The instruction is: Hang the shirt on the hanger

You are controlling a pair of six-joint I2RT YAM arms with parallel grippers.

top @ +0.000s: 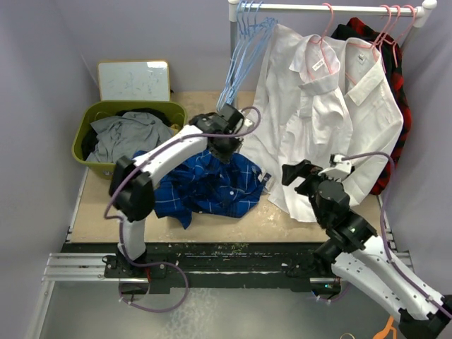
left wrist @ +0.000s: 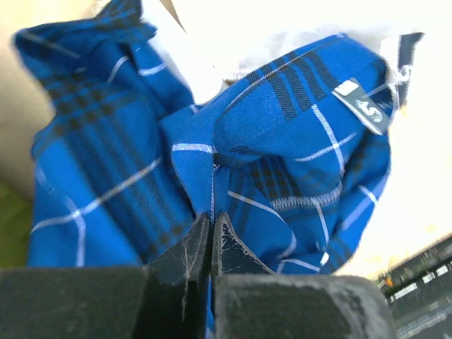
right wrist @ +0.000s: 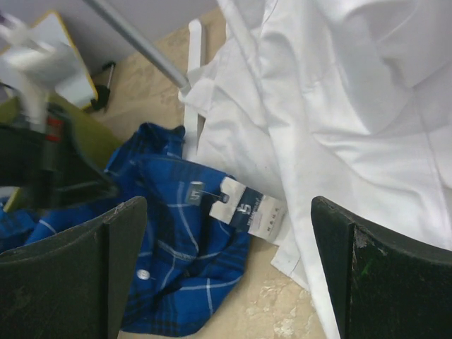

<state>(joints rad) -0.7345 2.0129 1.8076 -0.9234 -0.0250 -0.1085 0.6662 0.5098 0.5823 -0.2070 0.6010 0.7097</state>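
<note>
Left jaws are clamped on the shirt; right jaws are held apart. The hanger is partly hidden by the left arm.

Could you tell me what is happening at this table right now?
The left gripper is closed on a fold of the blue checked shirt, which lies crumpled on the table. The right gripper is open and holds nothing, poised beside the white shirts hanging from the rack and facing the blue one. The light-blue hangers hang on the rack, untouched, so the shirt is not yet on a hanger.
</note>
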